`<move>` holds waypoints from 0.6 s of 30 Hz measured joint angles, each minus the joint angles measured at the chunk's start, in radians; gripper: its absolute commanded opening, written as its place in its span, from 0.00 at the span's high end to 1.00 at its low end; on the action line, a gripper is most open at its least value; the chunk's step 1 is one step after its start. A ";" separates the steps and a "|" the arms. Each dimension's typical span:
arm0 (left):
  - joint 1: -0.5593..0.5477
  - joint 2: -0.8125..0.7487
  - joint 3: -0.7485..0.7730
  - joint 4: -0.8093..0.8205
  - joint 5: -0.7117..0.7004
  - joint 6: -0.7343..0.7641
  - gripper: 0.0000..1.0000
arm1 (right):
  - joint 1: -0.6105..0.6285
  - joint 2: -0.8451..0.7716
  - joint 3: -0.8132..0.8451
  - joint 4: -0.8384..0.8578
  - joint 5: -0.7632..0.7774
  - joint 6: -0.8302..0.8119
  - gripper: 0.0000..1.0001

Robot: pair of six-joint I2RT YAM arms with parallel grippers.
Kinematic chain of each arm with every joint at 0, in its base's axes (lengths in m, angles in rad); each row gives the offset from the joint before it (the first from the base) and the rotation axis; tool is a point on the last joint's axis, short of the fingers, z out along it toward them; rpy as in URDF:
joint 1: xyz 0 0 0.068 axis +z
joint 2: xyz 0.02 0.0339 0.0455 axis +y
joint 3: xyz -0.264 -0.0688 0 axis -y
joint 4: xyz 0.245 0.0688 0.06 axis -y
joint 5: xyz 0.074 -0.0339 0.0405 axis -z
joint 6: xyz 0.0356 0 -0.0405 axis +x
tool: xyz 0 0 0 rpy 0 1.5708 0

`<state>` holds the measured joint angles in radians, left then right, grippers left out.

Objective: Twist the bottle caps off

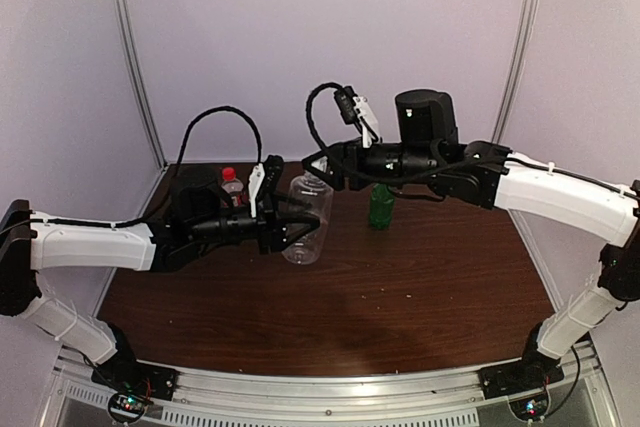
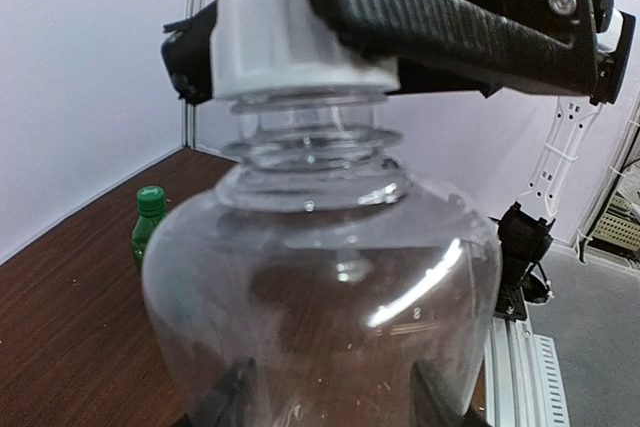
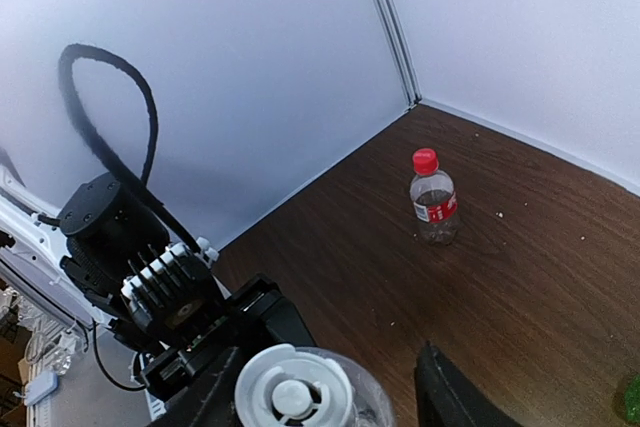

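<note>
Clear bottle (image 1: 304, 245) sits over the desk (image 1: 400, 297), left of centre and nearer the far edge. The left pincer (image 1: 300, 222) pinches it by the body from the left side. In the left wrist view both fingers (image 2: 225, 402) bear on the lower wall of the bottle, one on each side. Its base is clear of the desk. White cap (image 2: 300, 37) is seated on the neck, with the threads and neck ring showing just under it. The right pincer (image 1: 322, 169) reaches in from the right and sits over the cap with its jaws spread, straddling it. In the right wrist view one finger (image 3: 450, 397) stands off the cap with a gap showing, and the other lies close beside it. In the left wrist view a carbon-weave finger crosses the upper right of the cap. Labelled bottle (image 3: 435, 209) stands upright near the far left corner, red cap (image 3: 425, 160) on, apart from both arms. Green bottle (image 1: 380, 209) stands upright near the far edge, right of centre, below the right forearm, green cap (image 2: 151, 198) on. Small pale specks lie on the dark wood around the labelled bottle.
</note>
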<state>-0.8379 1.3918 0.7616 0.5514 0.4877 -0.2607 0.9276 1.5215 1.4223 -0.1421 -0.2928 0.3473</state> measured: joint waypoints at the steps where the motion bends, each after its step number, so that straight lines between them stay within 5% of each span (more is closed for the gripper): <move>1: 0.000 0.000 0.000 0.000 -0.002 0.000 0.63 | 0.002 0.001 0.000 0.000 0.000 -0.002 0.51; 10: 0.000 0.000 0.000 -0.006 -0.021 -0.003 0.64 | 0.005 0.002 0.000 0.004 -0.023 -0.013 0.87; 18: 0.000 -0.002 0.000 -0.007 0.010 0.012 0.63 | -0.038 0.001 0.000 0.009 -0.161 -0.101 0.90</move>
<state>-0.8379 1.3903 0.7616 0.5446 0.4976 -0.2485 0.8898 1.5227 1.4223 -0.1329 -0.4541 0.2459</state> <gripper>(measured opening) 0.500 0.304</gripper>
